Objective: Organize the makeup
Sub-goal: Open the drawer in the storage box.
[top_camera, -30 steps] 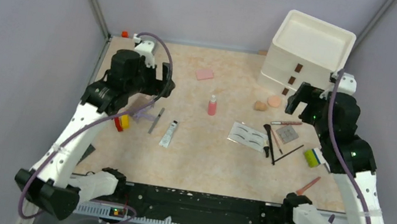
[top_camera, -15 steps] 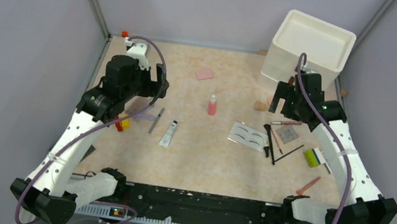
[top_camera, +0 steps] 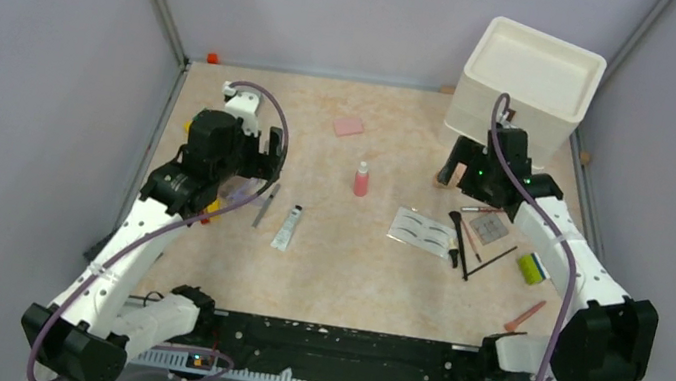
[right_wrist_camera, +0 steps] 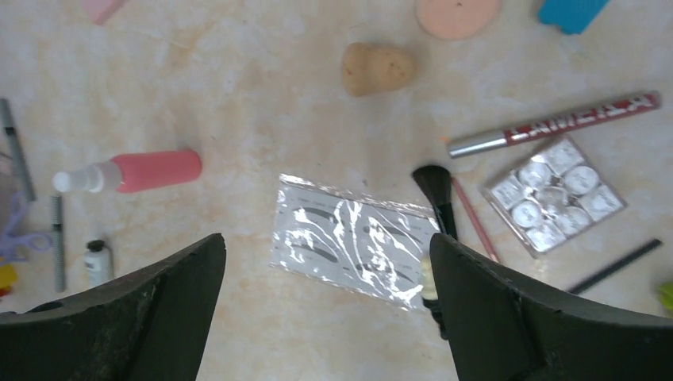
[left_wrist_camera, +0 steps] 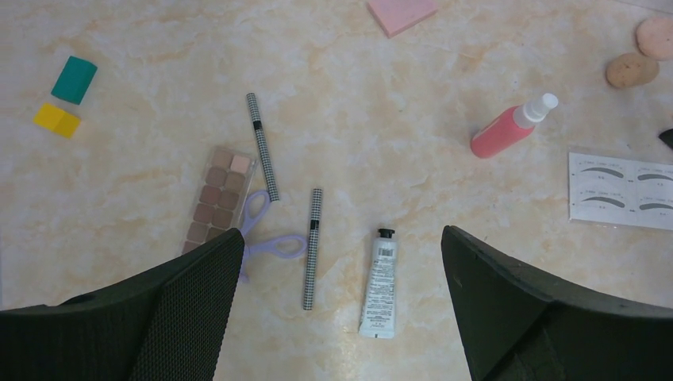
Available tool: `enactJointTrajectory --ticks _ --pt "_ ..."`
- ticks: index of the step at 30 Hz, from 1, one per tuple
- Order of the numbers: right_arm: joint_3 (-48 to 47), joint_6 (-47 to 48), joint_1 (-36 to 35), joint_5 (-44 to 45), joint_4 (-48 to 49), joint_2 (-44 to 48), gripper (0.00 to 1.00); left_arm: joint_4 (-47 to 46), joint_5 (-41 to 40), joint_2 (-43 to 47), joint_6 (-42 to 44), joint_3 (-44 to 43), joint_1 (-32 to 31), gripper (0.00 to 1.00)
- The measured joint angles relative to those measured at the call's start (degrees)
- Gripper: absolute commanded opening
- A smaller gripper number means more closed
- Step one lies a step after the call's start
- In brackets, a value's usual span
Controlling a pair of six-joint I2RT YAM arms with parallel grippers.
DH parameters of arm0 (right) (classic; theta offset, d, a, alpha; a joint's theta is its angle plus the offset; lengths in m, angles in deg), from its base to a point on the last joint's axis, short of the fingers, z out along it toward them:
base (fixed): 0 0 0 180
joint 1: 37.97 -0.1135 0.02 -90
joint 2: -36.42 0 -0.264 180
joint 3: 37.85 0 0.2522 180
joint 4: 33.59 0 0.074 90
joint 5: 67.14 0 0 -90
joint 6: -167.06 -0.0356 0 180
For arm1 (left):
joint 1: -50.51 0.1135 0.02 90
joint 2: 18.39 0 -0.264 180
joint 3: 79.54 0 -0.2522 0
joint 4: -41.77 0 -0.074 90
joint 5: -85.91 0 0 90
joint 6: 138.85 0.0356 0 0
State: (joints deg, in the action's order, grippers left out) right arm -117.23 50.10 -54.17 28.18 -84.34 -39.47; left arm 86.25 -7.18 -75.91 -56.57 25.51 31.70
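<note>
The eyebrow card (right_wrist_camera: 353, 242) is gleaming under crinkled glossy film. The tan sponge (right_wrist_camera: 377, 67) is looking rough and porous, the spray bottle (left_wrist_camera: 500, 133) smooth plastic. The worktop (left_wrist_camera: 397, 119) is showing a matt marbled finish.

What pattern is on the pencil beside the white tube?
The pencil has a fine black-and-white check, clearest in the left wrist view.
</note>
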Motion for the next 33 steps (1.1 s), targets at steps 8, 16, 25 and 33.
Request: enactJointTrajectory --ticks 8,16,25,33 --pt "4.87 -13.55 8.55 -11.45 21.97 -1.22 0.98 -4.66 -2.54 5.51 1.31 9.38 0.00 0.99" --pt "9.70 -27.34 14.75 -10.95 42.42 -3.93 0.94 -6.01 -2.67 4.66 2.60 9.92 0.00 0.99" --pt "10.14 -31.36 19.06 -9.22 50.21 -6.78 0.90 -6.84 -4.59 4.66 3.41 9.99 0.13 0.99" --pt "11.61 -31.06 21.05 -8.83 54.60 -8.24 0.81 -6.86 -5.33 4.66 3.43 9.99 1.79 0.99"
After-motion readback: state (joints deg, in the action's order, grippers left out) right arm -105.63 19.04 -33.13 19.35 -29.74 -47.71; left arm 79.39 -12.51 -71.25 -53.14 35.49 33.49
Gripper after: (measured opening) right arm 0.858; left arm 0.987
